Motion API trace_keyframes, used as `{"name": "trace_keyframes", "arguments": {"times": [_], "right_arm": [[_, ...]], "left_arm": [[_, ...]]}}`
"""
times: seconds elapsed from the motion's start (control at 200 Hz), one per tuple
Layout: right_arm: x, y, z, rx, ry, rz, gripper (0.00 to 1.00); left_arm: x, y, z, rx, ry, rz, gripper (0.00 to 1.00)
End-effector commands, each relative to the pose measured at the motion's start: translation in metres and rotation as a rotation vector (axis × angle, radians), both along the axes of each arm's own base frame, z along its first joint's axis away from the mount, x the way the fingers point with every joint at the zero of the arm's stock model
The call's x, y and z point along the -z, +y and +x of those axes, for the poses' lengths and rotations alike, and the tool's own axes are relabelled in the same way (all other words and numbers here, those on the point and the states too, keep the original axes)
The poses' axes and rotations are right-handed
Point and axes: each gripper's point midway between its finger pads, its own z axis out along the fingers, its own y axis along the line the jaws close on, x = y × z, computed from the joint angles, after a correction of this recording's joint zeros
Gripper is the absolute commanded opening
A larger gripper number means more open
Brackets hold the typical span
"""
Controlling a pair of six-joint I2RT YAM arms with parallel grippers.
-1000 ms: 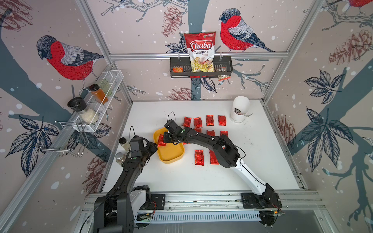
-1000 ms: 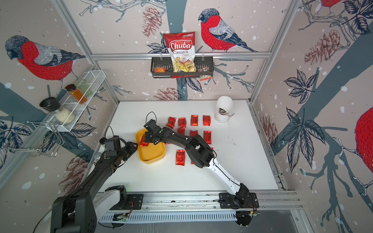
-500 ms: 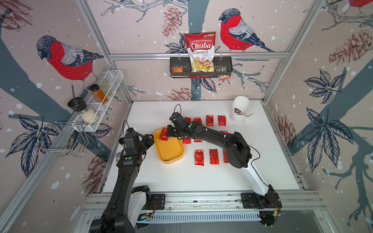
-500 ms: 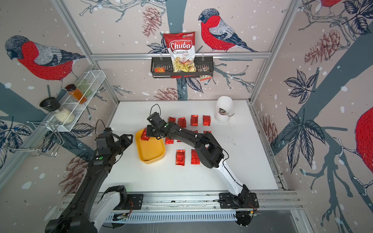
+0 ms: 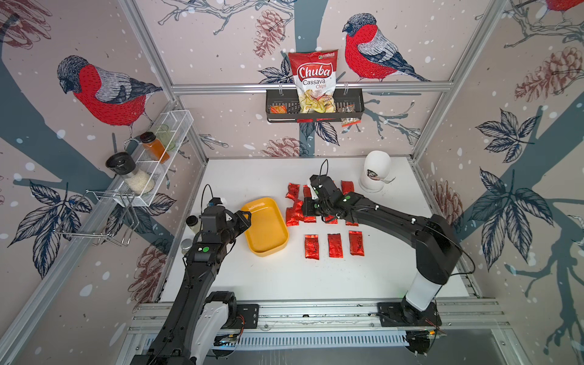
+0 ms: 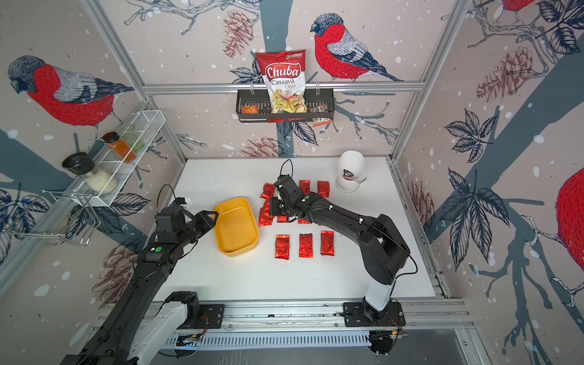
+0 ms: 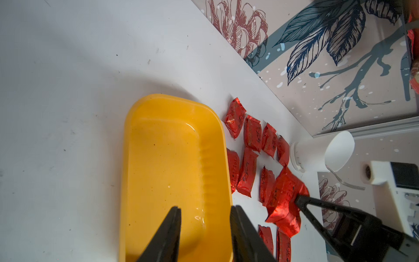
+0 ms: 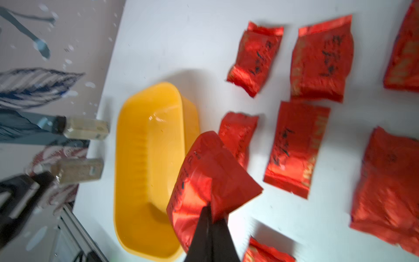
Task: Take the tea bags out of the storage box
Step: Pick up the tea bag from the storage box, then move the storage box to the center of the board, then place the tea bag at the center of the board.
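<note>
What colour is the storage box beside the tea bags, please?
The storage box is plain mustard yellow, clearest in the left wrist view.

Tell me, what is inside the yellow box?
Nothing: the yellow box shows only its bare, shiny bottom in both top views. In the right wrist view, the tea bag pinched by the right gripper hides part of the box's side.

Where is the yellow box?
In both top views the yellow box lies on the table, left gripper at its left rim, red tea bags to its right.
</note>
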Motion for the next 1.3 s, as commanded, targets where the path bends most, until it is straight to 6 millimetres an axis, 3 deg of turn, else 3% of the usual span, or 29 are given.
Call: {"name": "trace_keyframes", "arguments": {"times": [0.0, 0.115, 0.205, 0.45, 0.72, 0.84, 1.146, 1.186, 1.296], "right_arm": [[0.018, -0.014, -0.019, -0.065, 0.003, -0.046, 0.0], [0.043, -0.015, -0.04, -0.106, 0.044, -0.07, 0.0], [0.056, -0.004, -0.052, -0.147, 0.067, -0.073, 0.0], [0.067, 0.035, -0.067, -0.223, 0.095, -0.049, 0.0], [0.077, 0.06, -0.08, -0.257, 0.14, -0.02, 0.0], [0.085, 0.06, -0.085, -0.241, 0.164, -0.025, 0.0], [0.104, 0.034, -0.093, -0.179, 0.199, -0.044, 0.0], [0.106, 0.032, -0.094, -0.176, 0.203, -0.046, 0.05], [0.101, 0.028, -0.095, -0.169, 0.186, -0.038, 0.37]], "left_arm": [[-0.006, 0.0, 0.002, -0.016, -0.008, -0.009, 0.41], [-0.01, 0.001, 0.003, -0.022, -0.012, 0.0, 0.41], [-0.012, 0.002, 0.003, -0.022, -0.015, 0.004, 0.41], [-0.004, 0.004, 0.001, -0.025, 0.001, 0.02, 0.41], [0.001, 0.006, 0.0, -0.034, 0.006, 0.031, 0.42], [-0.005, 0.006, 0.0, -0.034, -0.007, 0.032, 0.42], [-0.016, 0.004, 0.004, -0.023, -0.031, 0.023, 0.45], [-0.016, 0.004, 0.004, -0.021, -0.029, 0.024, 0.45], [-0.022, 0.004, 0.007, -0.025, -0.04, 0.028, 0.5]]}}
